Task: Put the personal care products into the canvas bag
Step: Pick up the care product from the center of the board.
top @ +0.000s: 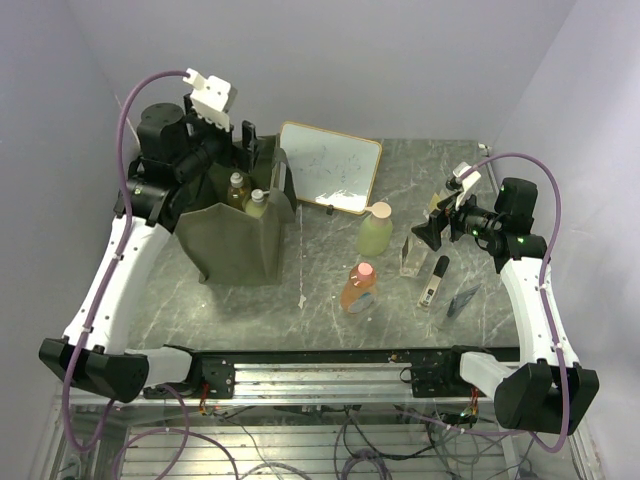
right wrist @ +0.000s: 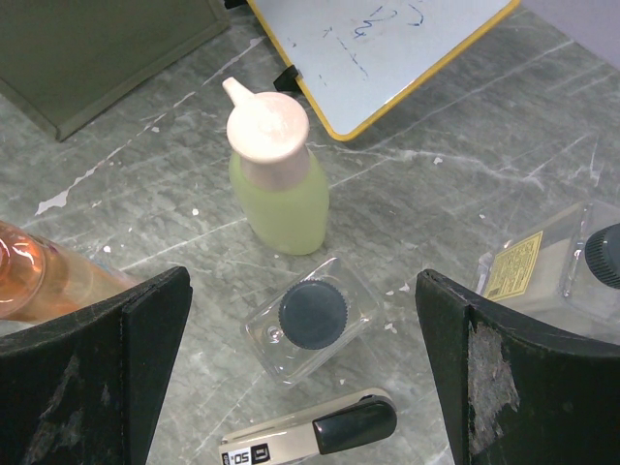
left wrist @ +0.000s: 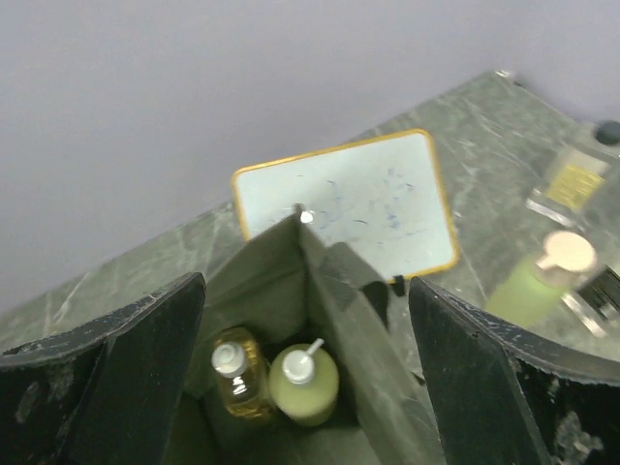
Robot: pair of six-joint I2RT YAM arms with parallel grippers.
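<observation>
— Two pumps stand in the bag (top: 235, 245), amber (left wrist: 237, 378) and yellow-green (left wrist: 305, 383). What's out on the table (top: 250, 310)?
— By size: the green bottle (right wrist: 281, 203) upright just in front of the whiteboard (right wrist: 387, 48), the orange bottle (top: 358, 288) nearer the arms and also upright. Then a clear bottle (right wrist: 266, 341) close by the green one, and a second clear bottle (right wrist: 542, 271) to its right. A thin tube (right wrist: 310, 431) lies beside them.
— Which goes next, would you say?
— The first clear bottle, I'd judge. It stands upright, long axis pointing up at the right gripper (right wrist: 302, 281), which is tilted over its black cap (right wrist: 312, 312). The bag lies well off to its left.
— Right arm nearer, then?
— Much nearer. The left gripper (left wrist: 305, 286) hovers over the bag's mouth, well apart from every loose bottle.
— And the jaws?
— Right gripper: spread wide, nothing held, neither finger touching the bottle. Left gripper: wide too and empty, a finger to each side of the bag's opening in its wrist view.
— So a straight drop and close?
— Likely, though the bottle is squarish; the fingers should meet its flat sides, else it may twist
</observation>
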